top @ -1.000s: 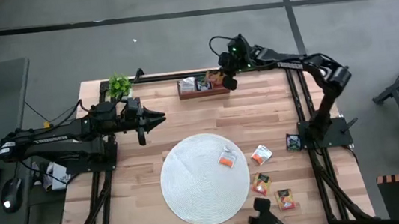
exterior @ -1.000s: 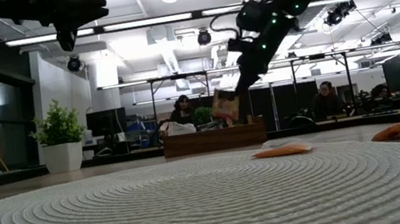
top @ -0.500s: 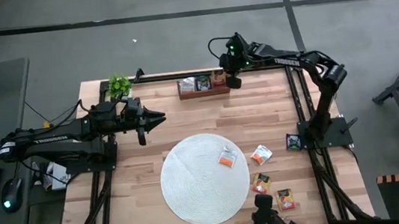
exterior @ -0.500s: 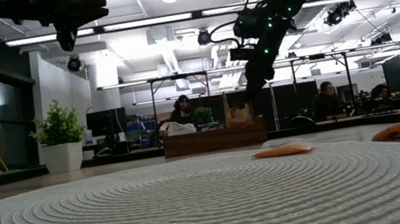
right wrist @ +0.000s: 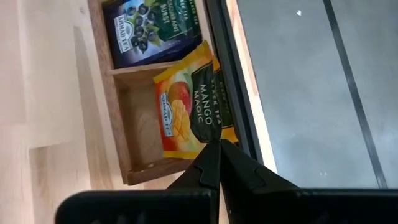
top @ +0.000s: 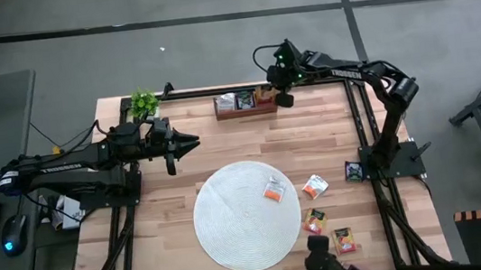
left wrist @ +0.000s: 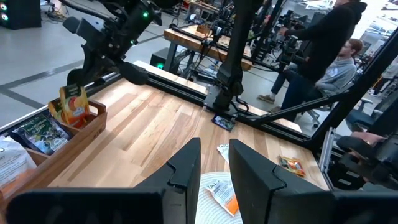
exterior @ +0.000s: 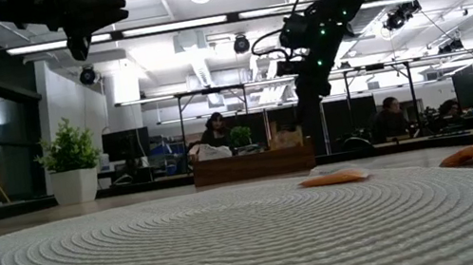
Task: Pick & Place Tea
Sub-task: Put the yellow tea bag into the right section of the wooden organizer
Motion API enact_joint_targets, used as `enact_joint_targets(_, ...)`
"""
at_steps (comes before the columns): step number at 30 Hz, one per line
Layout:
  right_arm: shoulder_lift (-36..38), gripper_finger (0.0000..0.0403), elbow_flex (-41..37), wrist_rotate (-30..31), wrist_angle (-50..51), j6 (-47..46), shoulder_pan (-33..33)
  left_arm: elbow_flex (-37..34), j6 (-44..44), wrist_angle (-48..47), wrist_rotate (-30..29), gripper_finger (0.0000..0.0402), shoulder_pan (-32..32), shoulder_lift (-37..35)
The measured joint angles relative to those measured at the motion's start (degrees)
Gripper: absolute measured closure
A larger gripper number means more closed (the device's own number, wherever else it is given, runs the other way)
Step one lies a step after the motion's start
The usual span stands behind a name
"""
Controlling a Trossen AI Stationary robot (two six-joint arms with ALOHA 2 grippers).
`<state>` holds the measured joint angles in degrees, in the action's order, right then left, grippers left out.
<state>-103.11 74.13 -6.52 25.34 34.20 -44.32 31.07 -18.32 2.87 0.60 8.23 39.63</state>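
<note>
Worktop [top: 224, 146] fills mid frame in the high view, white round mat [top: 246, 214] at lower centre. Wooden tray [top: 244, 105] sits at the top edge, centre-right.

Left arm waits at left of the high view; left claw [left wrist: 213, 167] has its fingers apart, holding nothing.

Right arm reaches in from the right. Right claw [top: 282, 96] is at the tray's right-hand end. In the right wrist view the fingers are pinched together on the corner of a mango sachet [right wrist: 189, 102], which is leaning in the end compartment against the tray's back wall. A dark sachet [right wrist: 151, 30] fills the middle compartment.

Step, as I read it: the place, sachet down in its slot and not yet released. The next move calls for parting the fingers, lifting straight clear of the tray wall, then going for a loose sachet.

Loose tea at lower right of the high view: one on the mat [top: 272, 190], four on bare wood right of it [top: 315, 186] [top: 314, 222] [top: 343, 240].

Readable: "MANGO MAGIC" on the held sachet; "TEA" on the dark one, rest unclear.
</note>
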Motion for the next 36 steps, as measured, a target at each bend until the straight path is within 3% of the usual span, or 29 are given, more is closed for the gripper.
enact_joint_targets(30, 0.00, 0.0403, 0.00, -1.56, 3.17, -2.21, 2.09, 0.00, -0.01, 0.00, 0.00, 0.0318, 0.02, -0.02)
enact_joint_targets(36, 0.00, 0.0403, 0.00, 0.94, 3.29, -3.01, 2.46, 0.00, 0.00, 0.00, -0.01, 0.0318, 0.01, -0.01)
